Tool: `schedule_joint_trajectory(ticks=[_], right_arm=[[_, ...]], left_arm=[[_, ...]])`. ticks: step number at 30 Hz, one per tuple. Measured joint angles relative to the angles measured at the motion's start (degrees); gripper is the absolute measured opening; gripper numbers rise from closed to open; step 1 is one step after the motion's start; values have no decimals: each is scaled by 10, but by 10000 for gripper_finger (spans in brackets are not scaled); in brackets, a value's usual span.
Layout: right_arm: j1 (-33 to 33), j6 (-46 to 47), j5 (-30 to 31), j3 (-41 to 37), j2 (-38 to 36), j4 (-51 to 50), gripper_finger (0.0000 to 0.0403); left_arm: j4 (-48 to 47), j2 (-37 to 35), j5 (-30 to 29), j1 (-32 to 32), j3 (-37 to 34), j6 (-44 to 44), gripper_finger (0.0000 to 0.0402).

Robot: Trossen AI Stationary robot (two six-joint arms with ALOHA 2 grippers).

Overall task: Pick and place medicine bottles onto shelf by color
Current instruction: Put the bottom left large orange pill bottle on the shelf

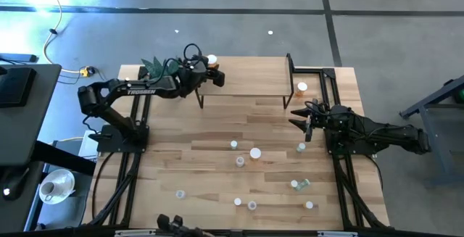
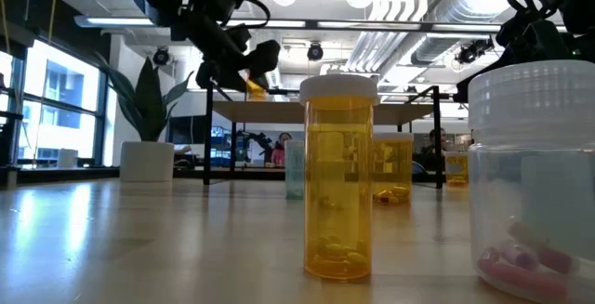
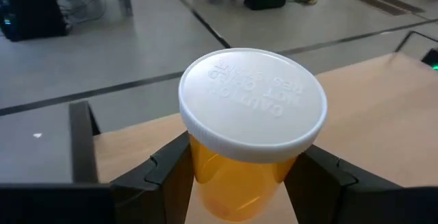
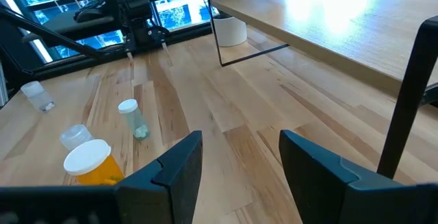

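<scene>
— Where is the left arm working?

— The left gripper is up at the left end of the small raised light-wood shelf on thin black legs, beside the green potted plant. Its jaws are clenched on an orange pill bottle with a white cap; the left wrist view shows a dark finger pressed against each side of the orange body, just under the cap.

— Is that bottle standing on the shelf?

— The low view shows it held above the board, tilted; whether it touches the wood cannot be told.

— And the right arm?

— The right gripper hangs over the tabletop just in front of the shelf's right end. Its jaws are parted and grasp nothing; bare wood shows between them in the right wrist view.

— Where are the other bottles?

— One orange bottle stands on the tabletop just to the right of the shelf. The rest are scattered across the near half of the tabletop, among them a larger orange one with a white cap and a pale green one lying on its side.
</scene>
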Motion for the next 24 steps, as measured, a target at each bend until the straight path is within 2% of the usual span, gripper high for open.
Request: schedule_joint_trajectory(ticks=[20, 24], right_arm=[[0, 0, 0, 0, 0, 0, 185], [0, 0, 0, 0, 0, 0, 185]], left_arm=[[-2, 14, -44, 15, 1, 32, 184], [-44, 13, -28, 15, 42, 47, 184]])
